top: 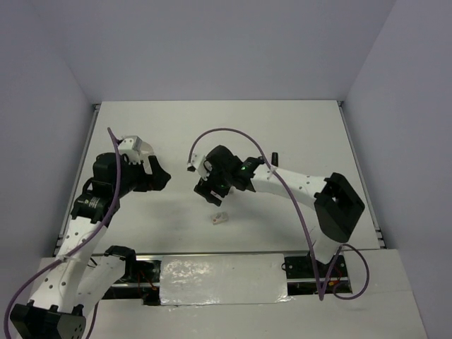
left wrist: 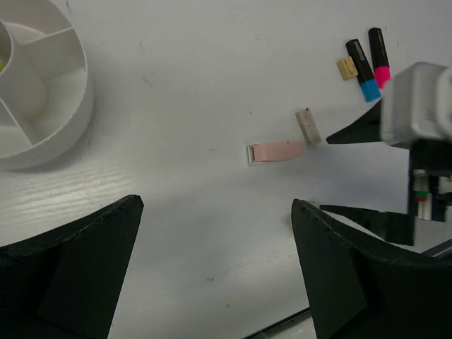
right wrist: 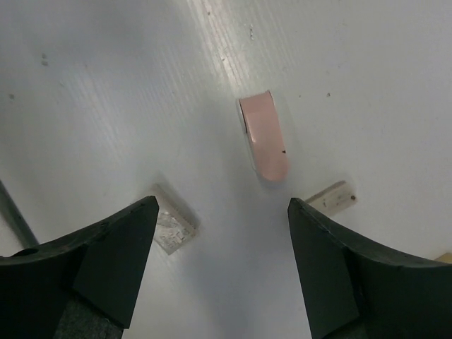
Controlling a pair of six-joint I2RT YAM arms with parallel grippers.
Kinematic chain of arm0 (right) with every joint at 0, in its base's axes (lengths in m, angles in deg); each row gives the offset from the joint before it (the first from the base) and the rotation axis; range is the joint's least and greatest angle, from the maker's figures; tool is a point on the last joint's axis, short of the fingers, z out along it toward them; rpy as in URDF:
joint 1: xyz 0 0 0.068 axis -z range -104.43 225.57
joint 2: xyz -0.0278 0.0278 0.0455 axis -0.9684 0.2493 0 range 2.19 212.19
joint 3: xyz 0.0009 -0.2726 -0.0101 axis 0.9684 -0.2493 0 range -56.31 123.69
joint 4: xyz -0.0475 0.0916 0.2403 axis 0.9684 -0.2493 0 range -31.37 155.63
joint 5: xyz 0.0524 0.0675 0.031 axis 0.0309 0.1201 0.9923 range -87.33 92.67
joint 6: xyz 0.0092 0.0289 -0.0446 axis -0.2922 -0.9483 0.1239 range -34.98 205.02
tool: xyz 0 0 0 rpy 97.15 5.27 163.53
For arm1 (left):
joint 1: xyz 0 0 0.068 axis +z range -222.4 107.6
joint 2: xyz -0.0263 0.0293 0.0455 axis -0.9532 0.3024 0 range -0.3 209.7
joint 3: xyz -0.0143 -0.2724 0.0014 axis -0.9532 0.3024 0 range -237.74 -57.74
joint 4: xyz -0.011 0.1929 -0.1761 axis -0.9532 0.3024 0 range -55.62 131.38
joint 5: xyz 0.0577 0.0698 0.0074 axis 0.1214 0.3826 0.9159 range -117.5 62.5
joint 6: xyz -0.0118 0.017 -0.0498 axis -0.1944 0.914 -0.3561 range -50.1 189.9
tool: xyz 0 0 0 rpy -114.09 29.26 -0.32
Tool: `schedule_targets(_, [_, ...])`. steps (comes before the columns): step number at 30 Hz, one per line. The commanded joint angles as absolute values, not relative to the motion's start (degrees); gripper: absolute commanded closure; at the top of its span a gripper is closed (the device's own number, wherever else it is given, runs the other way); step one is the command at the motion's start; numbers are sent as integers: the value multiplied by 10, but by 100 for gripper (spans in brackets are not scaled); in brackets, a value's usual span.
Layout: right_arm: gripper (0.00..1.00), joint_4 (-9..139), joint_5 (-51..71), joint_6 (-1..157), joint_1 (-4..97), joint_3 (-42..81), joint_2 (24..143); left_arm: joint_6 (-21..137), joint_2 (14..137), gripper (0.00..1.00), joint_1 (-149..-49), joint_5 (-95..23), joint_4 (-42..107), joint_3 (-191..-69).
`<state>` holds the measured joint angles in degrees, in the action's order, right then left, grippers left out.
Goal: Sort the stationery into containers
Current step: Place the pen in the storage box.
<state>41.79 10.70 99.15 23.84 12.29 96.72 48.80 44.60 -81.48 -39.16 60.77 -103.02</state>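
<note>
Right hand (right wrist: 220, 205) near pink eraser (right wrist: 265, 138) (spread)

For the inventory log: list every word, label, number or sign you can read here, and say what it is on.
None can be read.
The pink eraser, the blue highlighter and the pink highlighter show no legible print; the white tub is plain.

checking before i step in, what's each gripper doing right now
Left gripper: open, holding nothing.
Right gripper: open, holding nothing; the pink eraser lies on the table just ahead of its fingers.
</note>
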Motion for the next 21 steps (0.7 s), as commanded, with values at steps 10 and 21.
schedule_targets(10, [22, 383, 73, 1116, 261, 214, 1087, 499, 413, 1, -814, -409, 583, -1036])
schedule_targets(21, [61, 460, 73, 1119, 265, 173, 1112, 501, 422, 1, -814, -424, 579, -1035])
